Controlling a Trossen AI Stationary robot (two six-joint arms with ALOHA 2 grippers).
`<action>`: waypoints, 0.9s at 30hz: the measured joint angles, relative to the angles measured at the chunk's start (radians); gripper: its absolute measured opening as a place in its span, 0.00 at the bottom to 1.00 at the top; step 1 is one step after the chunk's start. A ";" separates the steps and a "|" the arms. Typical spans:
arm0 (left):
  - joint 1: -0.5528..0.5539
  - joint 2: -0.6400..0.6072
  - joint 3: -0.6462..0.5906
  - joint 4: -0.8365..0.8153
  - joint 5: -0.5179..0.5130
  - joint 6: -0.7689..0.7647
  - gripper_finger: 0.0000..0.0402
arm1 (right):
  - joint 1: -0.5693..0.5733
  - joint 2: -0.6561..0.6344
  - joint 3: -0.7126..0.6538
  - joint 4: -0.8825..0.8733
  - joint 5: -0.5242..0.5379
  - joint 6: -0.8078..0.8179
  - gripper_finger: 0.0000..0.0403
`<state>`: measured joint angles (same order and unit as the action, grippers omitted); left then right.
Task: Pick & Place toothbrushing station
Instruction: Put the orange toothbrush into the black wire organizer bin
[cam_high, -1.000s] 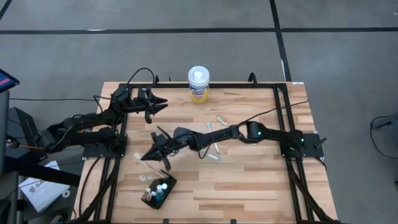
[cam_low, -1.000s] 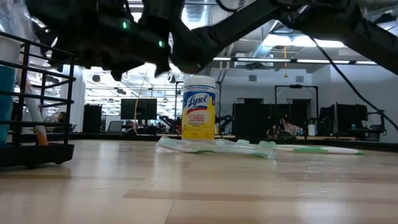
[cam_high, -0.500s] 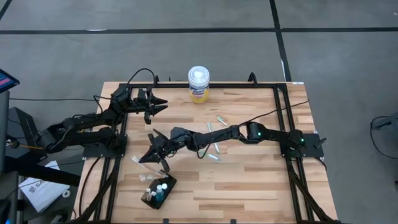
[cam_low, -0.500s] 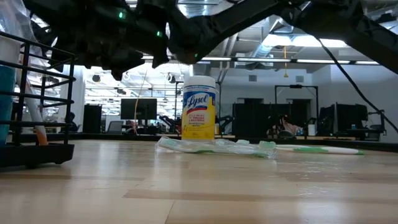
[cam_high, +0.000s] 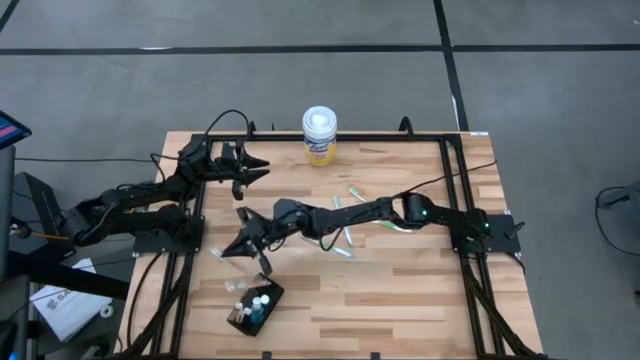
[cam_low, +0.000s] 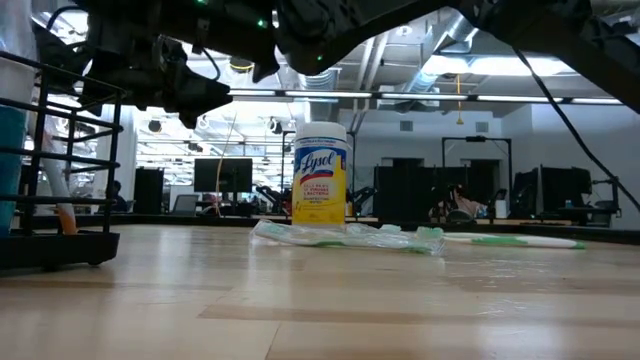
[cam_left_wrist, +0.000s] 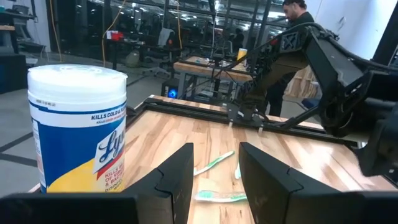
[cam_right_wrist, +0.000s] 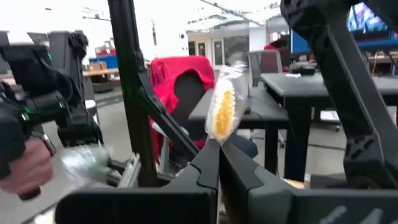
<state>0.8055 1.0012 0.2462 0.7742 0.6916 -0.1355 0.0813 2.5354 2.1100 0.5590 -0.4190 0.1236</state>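
Toothbrushing station (cam_high: 255, 306): black slotted holder at the near edge of my bench (cam_high: 400, 290), well apart from the wipes canister (cam_high: 319, 136) at the far edge.
Right end effector (cam_high: 243, 248): between canister and station, above the bench; fingers pressed together on a wrapped toothbrush (cam_right_wrist: 221, 111) with yellow bristles.
Left end effector (cam_high: 254, 167): waiting beside the canister; fingers (cam_left_wrist: 177, 177) parted with a narrow gap, holding nothing.
Loose toothbrushes (cam_high: 347, 240): lying on the bench near the canister.

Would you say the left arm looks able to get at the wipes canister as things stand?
Probably yes: the left tool is open and empty, facing the wipes canister across bare table, with nothing between them.
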 joint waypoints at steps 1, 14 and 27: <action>0.002 0.000 0.000 0.000 0.004 0.001 0.31 | 0.000 0.002 0.000 -0.001 0.001 -0.010 0.00; 0.002 0.000 0.000 0.000 0.005 0.006 0.31 | -0.003 -0.082 -0.003 0.033 -0.051 -0.054 0.00; 0.002 0.000 0.000 0.000 -0.013 -0.031 0.31 | -0.035 -0.378 0.000 -0.389 -0.086 -0.230 0.00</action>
<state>0.8078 1.0012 0.2462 0.7743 0.6787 -0.1663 0.0459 2.1576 2.1098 0.1701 -0.5045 -0.1066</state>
